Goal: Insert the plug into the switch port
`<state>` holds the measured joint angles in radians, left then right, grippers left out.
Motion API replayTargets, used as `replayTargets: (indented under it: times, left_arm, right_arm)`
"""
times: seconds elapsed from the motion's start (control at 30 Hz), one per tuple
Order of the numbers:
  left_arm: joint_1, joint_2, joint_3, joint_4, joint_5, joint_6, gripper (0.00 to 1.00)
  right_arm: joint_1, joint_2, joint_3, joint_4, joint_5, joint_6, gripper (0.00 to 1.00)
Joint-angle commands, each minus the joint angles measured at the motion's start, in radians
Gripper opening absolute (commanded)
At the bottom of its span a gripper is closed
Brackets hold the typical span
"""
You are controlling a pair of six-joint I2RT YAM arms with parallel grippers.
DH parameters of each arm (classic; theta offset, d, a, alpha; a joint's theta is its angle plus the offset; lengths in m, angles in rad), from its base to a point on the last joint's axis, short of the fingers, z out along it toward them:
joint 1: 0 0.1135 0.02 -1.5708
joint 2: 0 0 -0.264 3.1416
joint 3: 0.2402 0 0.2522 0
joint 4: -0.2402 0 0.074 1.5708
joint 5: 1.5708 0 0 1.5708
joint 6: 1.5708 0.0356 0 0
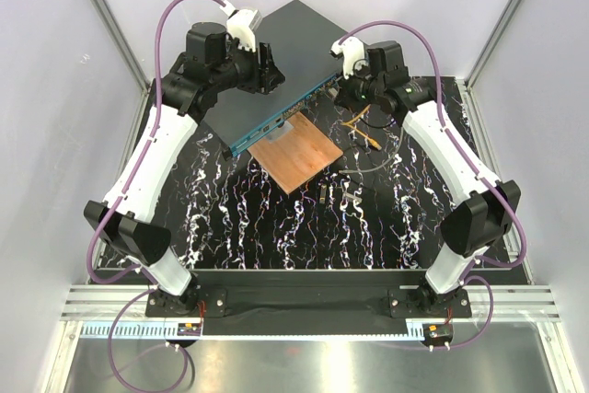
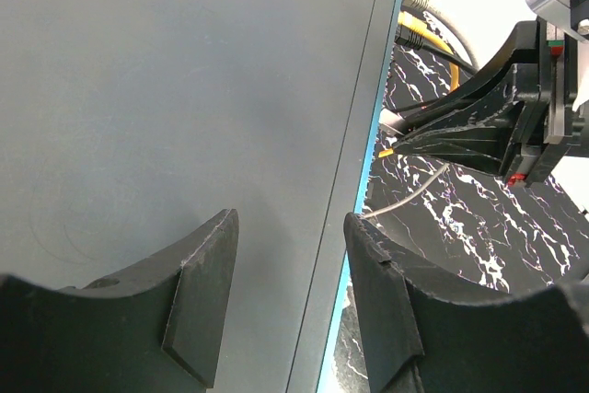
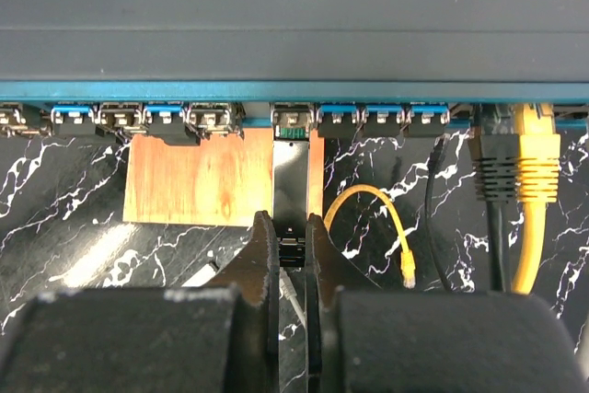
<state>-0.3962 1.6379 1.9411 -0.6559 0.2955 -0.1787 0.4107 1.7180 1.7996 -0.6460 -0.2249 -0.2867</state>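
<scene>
Right wrist: right jaws clamp the plug [image 3: 293, 172], tip at the switch [image 3: 294, 43] port; left jaws open.

Two arms leaned in over a black marbled table [image 1: 276, 227], both pointed at a switch [image 1: 290, 39] lying at its 12 o'clock end. The switch sat askew, its blue face [image 1: 276, 121] turned toward 5 o'clock. The left gripper [image 1: 270, 69] hung over the switch's top on the 9 o'clock side. The right gripper [image 1: 342, 91] stood at the blue face's 2 o'clock end. A brown board [image 1: 296, 156] lay at 6 o'clock of the switch, one side along the blue face. A yellow cable [image 1: 362, 124] lay at 5 o'clock of the right gripper. Purple cables [image 1: 179, 11] looped over both wrists. Rails [image 1: 313, 306] ran along the 6 o'clock edge.
</scene>
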Motion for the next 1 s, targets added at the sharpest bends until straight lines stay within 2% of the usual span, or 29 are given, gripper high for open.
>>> replayTargets:
  times: [0.0, 0.17, 0.57, 0.97]
  left_arm:
    - [0.0, -0.007, 0.015, 0.053, 0.016, -0.007, 0.55]
    - [0.0, -0.007, 0.013, 0.053, 0.014, -0.004, 0.55]
    - [-0.001, 0.003, 0.019, 0.053, 0.019, -0.012, 0.55]
    - [0.0, -0.004, 0.007, 0.056, 0.019, -0.007, 0.55]
  right_arm:
    - [0.002, -0.035, -0.011, 0.077, 0.033, -0.002, 0.0]
    - [0.002, -0.028, 0.001, 0.088, 0.042, -0.003, 0.0]
    - [0.023, 0.045, 0.162, 0.016, 0.025, 0.026, 0.0]
    - [0.048, 0.086, 0.23, 0.039, 0.05, 0.061, 0.0]
